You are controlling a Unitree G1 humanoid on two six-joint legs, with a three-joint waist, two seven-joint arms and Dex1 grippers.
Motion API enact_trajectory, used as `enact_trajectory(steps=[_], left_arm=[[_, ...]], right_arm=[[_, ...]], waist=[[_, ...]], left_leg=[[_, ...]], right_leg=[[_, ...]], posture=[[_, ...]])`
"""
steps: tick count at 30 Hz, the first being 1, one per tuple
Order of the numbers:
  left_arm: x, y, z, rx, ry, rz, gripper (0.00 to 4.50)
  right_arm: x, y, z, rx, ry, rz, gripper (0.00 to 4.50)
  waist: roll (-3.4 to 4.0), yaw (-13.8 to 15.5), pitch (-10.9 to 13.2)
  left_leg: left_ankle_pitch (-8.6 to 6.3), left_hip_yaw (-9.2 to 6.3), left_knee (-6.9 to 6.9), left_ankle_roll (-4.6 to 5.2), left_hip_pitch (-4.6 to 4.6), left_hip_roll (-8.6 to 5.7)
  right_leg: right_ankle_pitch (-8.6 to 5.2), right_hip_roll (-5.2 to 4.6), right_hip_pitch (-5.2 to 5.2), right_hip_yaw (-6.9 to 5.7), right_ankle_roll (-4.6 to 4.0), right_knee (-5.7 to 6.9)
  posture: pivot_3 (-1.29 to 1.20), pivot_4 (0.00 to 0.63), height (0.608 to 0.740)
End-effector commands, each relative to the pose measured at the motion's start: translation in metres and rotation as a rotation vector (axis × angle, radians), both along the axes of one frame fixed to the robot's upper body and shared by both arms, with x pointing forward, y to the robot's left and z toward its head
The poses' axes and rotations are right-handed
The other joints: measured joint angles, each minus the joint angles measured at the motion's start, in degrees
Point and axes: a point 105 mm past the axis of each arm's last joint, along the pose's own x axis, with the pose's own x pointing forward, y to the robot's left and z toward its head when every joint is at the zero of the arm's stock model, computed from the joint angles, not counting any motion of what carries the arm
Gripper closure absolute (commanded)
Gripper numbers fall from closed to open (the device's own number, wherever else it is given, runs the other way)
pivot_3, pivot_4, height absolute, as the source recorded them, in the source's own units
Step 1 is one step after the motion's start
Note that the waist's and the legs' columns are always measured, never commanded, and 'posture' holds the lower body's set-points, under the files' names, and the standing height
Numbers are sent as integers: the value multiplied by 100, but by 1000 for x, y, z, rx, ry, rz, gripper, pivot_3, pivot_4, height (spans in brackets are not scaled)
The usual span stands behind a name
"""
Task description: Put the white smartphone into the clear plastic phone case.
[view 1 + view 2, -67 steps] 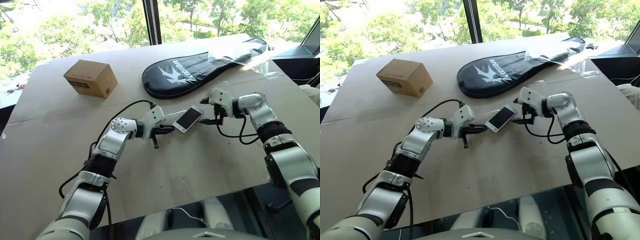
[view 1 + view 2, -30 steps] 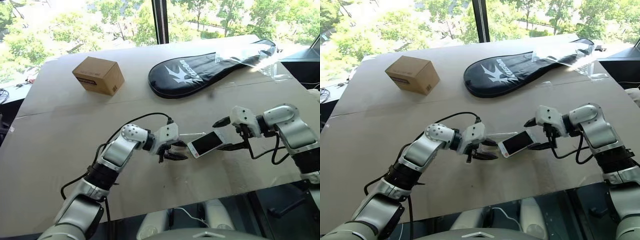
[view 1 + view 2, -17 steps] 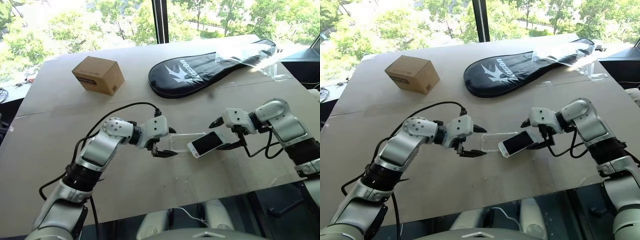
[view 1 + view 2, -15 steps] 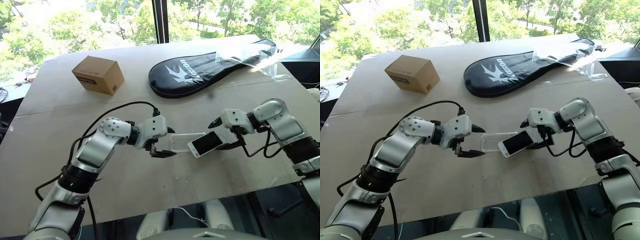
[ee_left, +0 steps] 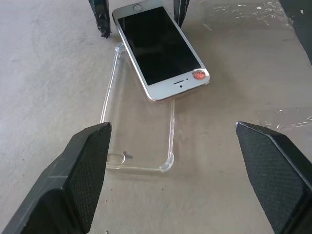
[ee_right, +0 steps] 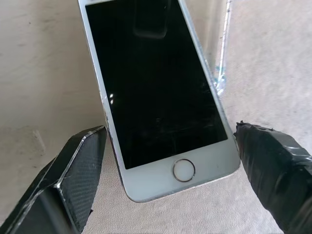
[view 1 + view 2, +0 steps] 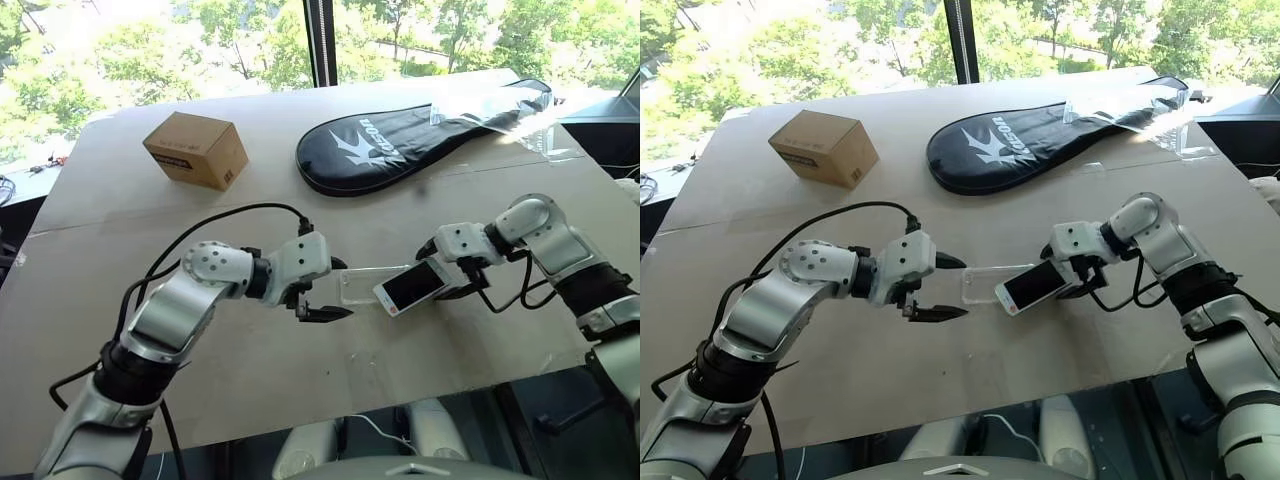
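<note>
- Currently the white smartphone [image 5: 161, 51] is lying askew, half over the clear plastic phone case [image 5: 139, 131] on the counter [image 7: 300, 370].
- Both grippers' jaws are gaping, holding nothing.
- Slick, rigid glass is likely calling for edge grips; the thin case is probably flexing.

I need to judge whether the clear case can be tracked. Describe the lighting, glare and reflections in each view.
Head views: strong daylight from the windows washes out the trees; the clear plastic phone case is faint against the table. Left wrist view: even light, the case's rim catches thin highlights. Right wrist view: the white smartphone has a dark reflection on its black screen.
</note>
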Motion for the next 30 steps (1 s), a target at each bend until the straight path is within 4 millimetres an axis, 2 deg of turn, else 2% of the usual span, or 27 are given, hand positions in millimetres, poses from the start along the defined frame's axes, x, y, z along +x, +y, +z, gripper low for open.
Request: enact_trajectory(steps=[1, 6, 12, 13, 15, 17, 19, 23, 28, 30], left_arm=[[-2, -2, 8, -8, -45, -16, 356], [1, 0, 6, -4, -60, -5, 292], [4, 1, 6, -20, -68, 3, 292], [6, 0, 7, -36, -72, 9, 691], [8, -1, 10, -56, -74, 15, 1074], [10, 1, 11, -65, -81, 26, 2181], [13, 3, 11, -65, -88, 37, 3030], [23, 0, 14, -109, -98, 64, 4446], [27, -11, 19, -157, -109, 45, 4446], [29, -18, 20, -169, -123, 27, 4446]], right_arm=[[-3, 2, 7, -15, 6, 58, 0], [-6, -1, 7, -26, 17, 66, 1449], [-8, -2, 12, -7, 16, 54, 1533], [-7, -1, 14, 2, 13, 47, 1533], [-8, 0, 21, 27, 13, 34, 1533], [-4, 8, 35, 103, -25, 7, 1533], [-4, 15, 46, 148, -53, -6, 1533], [-16, 18, 47, 131, -77, -5, 1533], [-18, 26, 41, 148, -115, -82, 1533], [-14, 14, 29, 51, -132, -162, 1533]], waist=[[0, 0, 0], [0, 3, 0], [1, 5, 0], [1, 5, 0], [0, 6, 1], [1, -1, 1], [1, -1, 1], [0, 23, 1], [-4, 62, 4], [-4, 62, 4]], left_leg=[[0, 1, 0, 0, 0, 0], [0, 1, 0, 0, 0, 0], [0, 0, 0, 0, 0, 0], [0, 0, 0, 0, 0, 0], [0, 0, 0, 0, 0, 0], [0, 0, 0, 0, 0, 0], [0, 0, 0, 0, 0, 0], [0, -3, -1, 0, -1, 0], [0, -7, 2, 0, -4, -2], [0, -6, 3, 0, -4, -3]], right_leg=[[0, 0, 0, 1, 0, 0], [0, 0, 0, 1, 0, 0], [0, -1, 0, 0, 0, 0], [0, -1, 0, 0, 0, 0], [0, 0, 0, 0, 0, 0], [0, -1, 0, 0, 0, 0], [0, -1, -1, 1, 0, 0], [0, -1, -1, -1, 0, -1], [0, -4, 1, -4, 0, -3], [0, -4, 1, -5, 0, -3]], posture=[[0, 150, 740], [0, 150, 740], [0, 150, 740], [0, 150, 740], [0, 150, 740], [0, 150, 740], [0, 150, 740], [0, 150, 740], [0, 150, 740], [0, 150, 740]])
